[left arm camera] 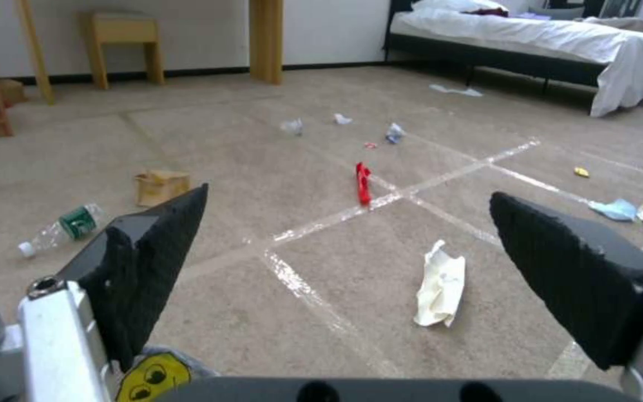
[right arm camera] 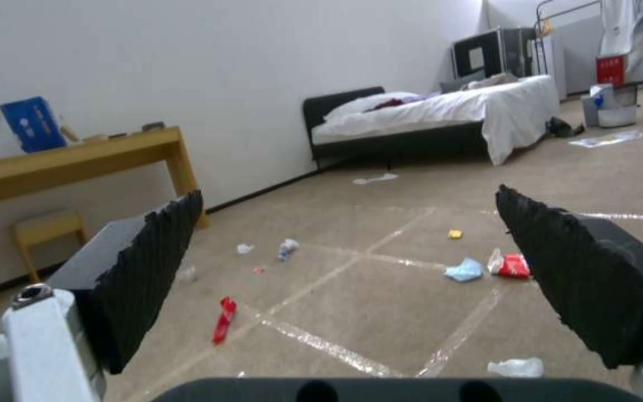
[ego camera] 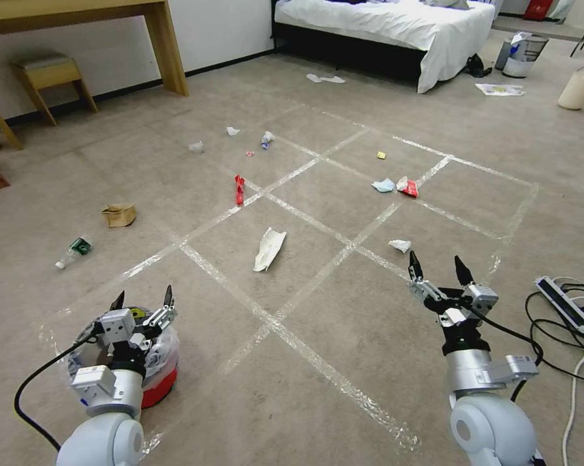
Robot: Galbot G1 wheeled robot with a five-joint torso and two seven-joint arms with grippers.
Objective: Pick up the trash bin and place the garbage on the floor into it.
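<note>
The trash bin (ego camera: 160, 387), red with a clear crinkly liner, stands on the floor (ego camera: 343, 310) at the near left; its yellow smiley sticker (left arm camera: 150, 377) shows in the left wrist view. My left gripper (ego camera: 143, 296) (left arm camera: 348, 195) hovers open just above the bin's rim, holding nothing. At the near right, my right gripper (ego camera: 436, 263) (right arm camera: 348, 192) is open and empty above the carpet. The garbage lies scattered ahead: a white crumpled paper (ego camera: 268, 248), a red wrapper (ego camera: 239, 189), a light-blue mask (ego camera: 383, 186), a small tissue (ego camera: 400, 245), a brown paper bag (ego camera: 119, 214) and a plastic bottle (ego camera: 74, 251).
A bed (ego camera: 395, 26) stands at the back, a wooden desk (ego camera: 162, 39) and stool (ego camera: 46, 74) at the back left. A grey bin (ego camera: 523, 55) and a cream bin (ego camera: 579, 87) sit far right. A power strip with cables (ego camera: 563, 304) lies by my right arm.
</note>
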